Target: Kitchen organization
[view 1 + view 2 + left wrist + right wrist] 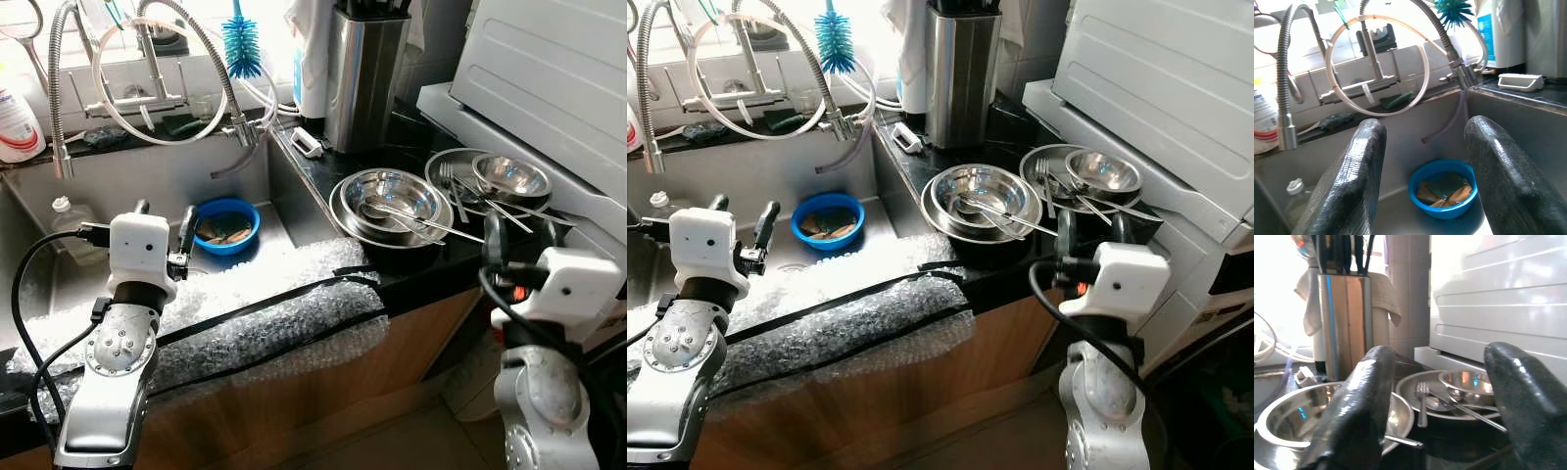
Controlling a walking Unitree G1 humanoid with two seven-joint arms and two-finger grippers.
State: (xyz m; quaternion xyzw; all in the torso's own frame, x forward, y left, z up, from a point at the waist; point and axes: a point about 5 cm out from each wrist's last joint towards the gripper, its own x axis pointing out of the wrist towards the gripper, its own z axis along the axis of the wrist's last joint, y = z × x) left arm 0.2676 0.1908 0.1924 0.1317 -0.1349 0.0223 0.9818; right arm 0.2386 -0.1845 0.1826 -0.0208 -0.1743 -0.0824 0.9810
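My left gripper (165, 220) hovers over the sink (284, 230), jaws wide, empty; my right gripper (1090, 227), likewise agape, faces the bowls (985, 196) on the counter (1004, 147).

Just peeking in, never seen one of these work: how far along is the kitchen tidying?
Barely started, it seems. Both the left gripper and right gripper are open, holding nothing. The steel bowls, fork and blue bowl in the sink remain unsorted.
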